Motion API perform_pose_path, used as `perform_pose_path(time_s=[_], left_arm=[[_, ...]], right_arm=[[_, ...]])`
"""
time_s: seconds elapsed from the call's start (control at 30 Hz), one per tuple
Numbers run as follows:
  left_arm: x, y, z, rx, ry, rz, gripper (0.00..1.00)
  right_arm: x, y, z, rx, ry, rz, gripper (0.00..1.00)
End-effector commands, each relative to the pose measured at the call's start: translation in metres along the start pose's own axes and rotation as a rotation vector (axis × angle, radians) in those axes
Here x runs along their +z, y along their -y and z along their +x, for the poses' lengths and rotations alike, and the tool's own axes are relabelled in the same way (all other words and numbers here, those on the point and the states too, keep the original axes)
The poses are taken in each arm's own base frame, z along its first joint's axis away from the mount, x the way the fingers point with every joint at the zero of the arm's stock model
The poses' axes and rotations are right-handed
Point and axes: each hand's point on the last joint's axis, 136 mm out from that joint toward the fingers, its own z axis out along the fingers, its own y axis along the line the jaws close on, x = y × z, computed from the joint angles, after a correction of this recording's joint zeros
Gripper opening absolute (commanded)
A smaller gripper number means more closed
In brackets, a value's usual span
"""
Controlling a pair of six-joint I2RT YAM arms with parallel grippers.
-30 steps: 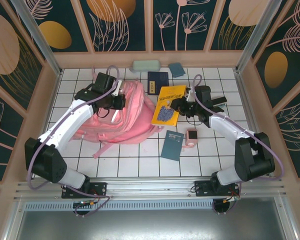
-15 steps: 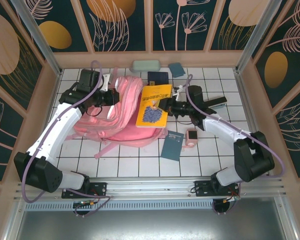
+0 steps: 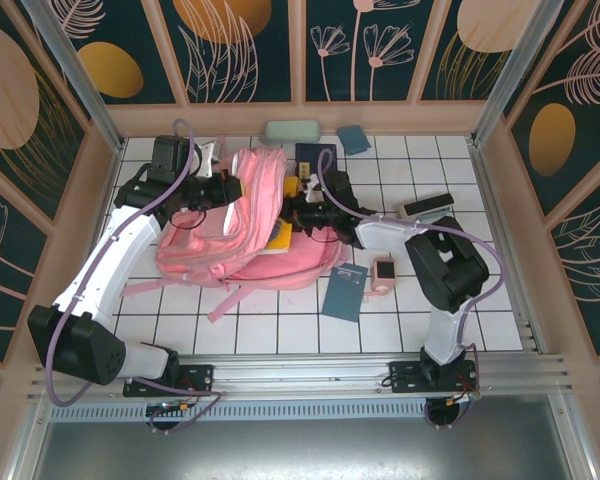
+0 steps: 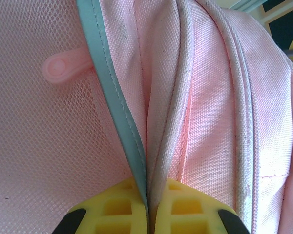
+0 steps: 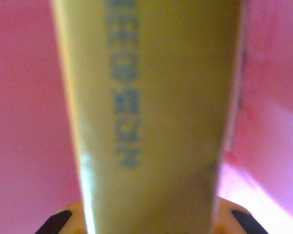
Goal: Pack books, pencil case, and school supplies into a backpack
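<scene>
The pink backpack [image 3: 250, 225] lies left of centre, its mouth toward the right. My left gripper [image 3: 225, 190] is shut on the rim of that mouth; in the left wrist view the yellow fingers [image 4: 112, 209] pinch the teal binding and pale piping of the backpack [image 4: 210, 97]. My right gripper [image 3: 300, 212] reaches into the mouth, shut on the yellow book [image 3: 278, 238], which is mostly hidden inside. The right wrist view has the yellow book [image 5: 151, 122] between the jaws with pink backpack [image 5: 24, 122] fabric on both sides. The mint pencil case [image 3: 292, 131] lies at the back wall.
A navy book [image 3: 316, 155] lies behind the backpack, a dark teal book [image 3: 345, 290] in front of the right arm. A pink cube gadget [image 3: 383, 272], a slim black bar [image 3: 427, 205] and a small teal pad [image 3: 353, 138] lie on the right half of the tiled table.
My right gripper has carried the yellow book leftward from above the table into the backpack's mouth. The left gripper has risen, holding the rim up.
</scene>
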Motion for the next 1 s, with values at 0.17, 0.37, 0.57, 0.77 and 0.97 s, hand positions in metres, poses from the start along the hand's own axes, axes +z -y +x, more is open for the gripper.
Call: perform_pose_path(time_s=[0.17,0.37,0.57,0.77,0.97], left_arm=[[-0.029,0.043,-0.035,0.120,0.158,0.143,0.00],[-0.019,0.039,-0.037,0.106,0.146,0.145,0.00],[-0.014,0.039,-0.040,0.099,0.145,0.160,0.00],[-0.010,0.035,-0.041,0.087,0.146,0.155,0.00],[-0.013,0.023,-0.048,0.062,0.165,0.128,0.00]], right_arm=[[0.058,-0.028,-0.011,-0.190,-0.021,-0.063,0.00],[0.102,0.002,-0.013,-0.066,-0.002,0.013,0.00],[0.142,0.012,-0.023,-0.046,0.061,0.057,0.00],[0.169,0.035,-0.039,-0.077,0.127,0.219,0.22],[0.164,0.036,-0.040,-0.119,0.083,0.233,0.43]])
